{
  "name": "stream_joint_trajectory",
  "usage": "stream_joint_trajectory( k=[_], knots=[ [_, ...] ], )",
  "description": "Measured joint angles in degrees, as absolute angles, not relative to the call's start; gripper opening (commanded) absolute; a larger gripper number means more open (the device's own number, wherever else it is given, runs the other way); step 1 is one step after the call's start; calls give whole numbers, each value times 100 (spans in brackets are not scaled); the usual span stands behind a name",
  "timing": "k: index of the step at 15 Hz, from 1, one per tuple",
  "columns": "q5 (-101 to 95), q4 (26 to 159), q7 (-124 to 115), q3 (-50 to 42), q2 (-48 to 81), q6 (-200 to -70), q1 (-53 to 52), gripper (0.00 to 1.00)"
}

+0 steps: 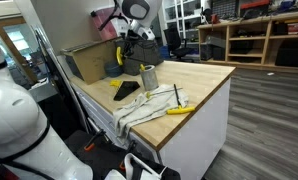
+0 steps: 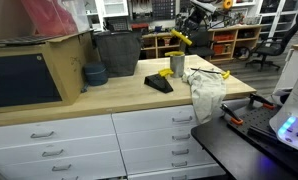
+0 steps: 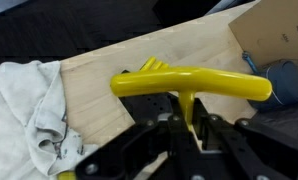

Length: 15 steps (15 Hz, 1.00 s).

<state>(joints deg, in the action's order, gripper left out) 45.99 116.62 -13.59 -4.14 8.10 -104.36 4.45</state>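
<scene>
Pincer: the pincer [image 3: 192, 128] is clamped on the thin stem of the yellow tool [image 3: 189, 82]. In the wrist view its fingers press this stem from both sides.
Yellow tool: it has the form of a T, with a long bar across and the stem going down into the pincer. It hangs in the air above the surface [image 2: 119, 95] and touches nothing else. In an exterior view it is over the metal cup [image 2: 177, 65], clearly apart from it.
Metal cup: it stands upright on the surface with its mouth open to the top. Something yellow sticks up out of it; what else is inside it, I cannot tell.
Dark bin: the dark bin [image 2: 117, 52] stands at the back of the surface. Its inside is hidden from the cameras.
Bowl: the blue-grey bowl [image 2: 94, 73] stands just beside the dark bin, in front of it. Its content cannot be seen.
Cardboard box: the cardboard box [image 1: 89, 60] stands at the far end of the surface. Its opening is in shadow, so the content is not clear.
Cloth: the white cloth [image 1: 149, 108] lies crumpled on the surface, and part of it hangs over the front edge.
Black object: the flat black object [image 2: 159, 83] lies on the surface, just in front of the metal cup.
Yellow piece: a small yellow piece [image 1: 179, 109] lies at the border of the cloth.
</scene>
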Motion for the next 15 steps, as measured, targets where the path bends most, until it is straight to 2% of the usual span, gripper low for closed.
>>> stream_joint_trajectory(
  k=[15],
  knots=[
    [5846, 11307, -1377, -450, 1491, -10054, 668, 4]
  ],
)
